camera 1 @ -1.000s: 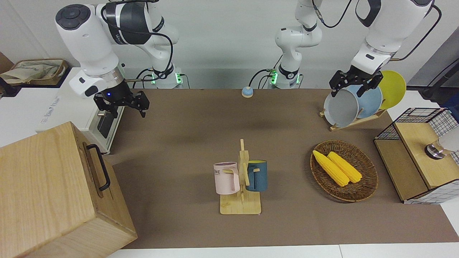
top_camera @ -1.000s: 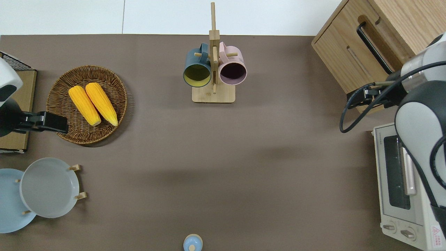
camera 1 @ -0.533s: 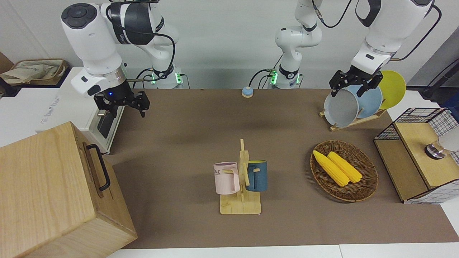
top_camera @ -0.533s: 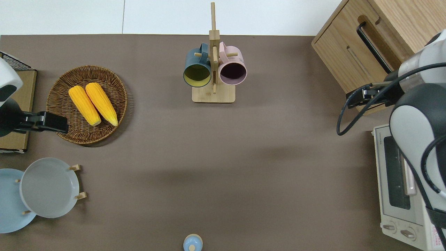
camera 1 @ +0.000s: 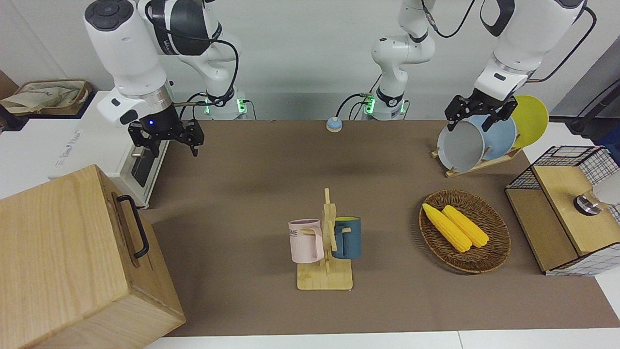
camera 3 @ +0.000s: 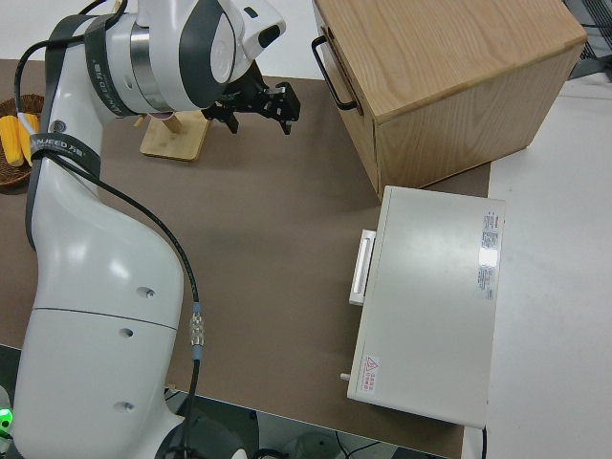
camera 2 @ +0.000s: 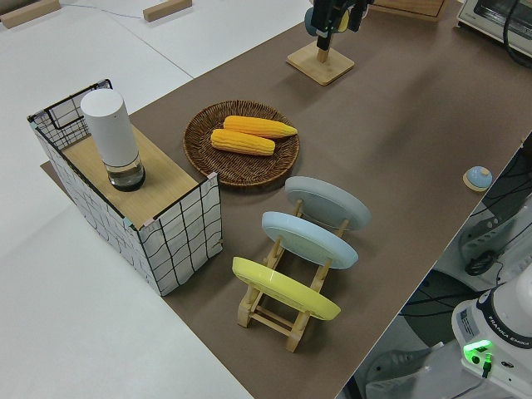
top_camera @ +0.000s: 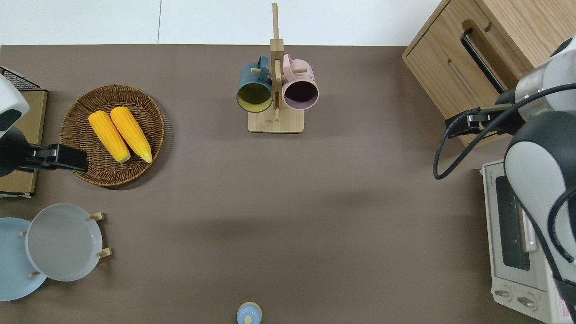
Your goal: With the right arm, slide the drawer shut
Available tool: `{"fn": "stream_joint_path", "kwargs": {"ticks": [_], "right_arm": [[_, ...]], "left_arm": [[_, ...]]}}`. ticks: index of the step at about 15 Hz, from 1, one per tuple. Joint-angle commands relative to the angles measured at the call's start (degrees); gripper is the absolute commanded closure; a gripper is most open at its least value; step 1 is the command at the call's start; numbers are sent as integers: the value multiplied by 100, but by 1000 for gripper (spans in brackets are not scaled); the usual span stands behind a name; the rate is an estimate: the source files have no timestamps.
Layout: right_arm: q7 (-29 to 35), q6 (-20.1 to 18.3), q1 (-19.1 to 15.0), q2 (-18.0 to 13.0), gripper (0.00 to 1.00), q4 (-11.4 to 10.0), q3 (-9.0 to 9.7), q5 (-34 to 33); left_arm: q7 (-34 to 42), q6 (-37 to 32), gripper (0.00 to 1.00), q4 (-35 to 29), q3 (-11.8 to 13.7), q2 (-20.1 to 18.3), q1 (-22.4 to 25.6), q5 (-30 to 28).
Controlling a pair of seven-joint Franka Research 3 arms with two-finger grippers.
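Overhead view: right hand (top_camera: 455,127), black fingers spread wide, hangs near grainy pale-wood drawer (top_camera: 454,74), black bar handle (top_camera: 481,60).

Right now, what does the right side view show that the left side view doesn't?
Only the right side view: the drawer with its black handle, shut flush in the cabinet, and the right gripper, open, up in the air and clear of the drawer.

Only the left side view: three plates on a rack, the mesh box and the bell.

Both: the mug rack, the basket of corn, which the right side view cuts off at its edge, and the oven.
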Motion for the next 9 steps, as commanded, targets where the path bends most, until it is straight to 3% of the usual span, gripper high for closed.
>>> {"fn": "stream_joint_path", "kwargs": {"ticks": [1, 9], "right_arm": [[-107, -126, -30, -43, 19, 73, 34, -48], [-63, -117, -30, -34, 19, 152, 34, -4]], "left_arm": [[55, -113, 7, 149, -37, 65, 22, 98], [55, -113, 7, 149, -37, 65, 22, 98]]}}
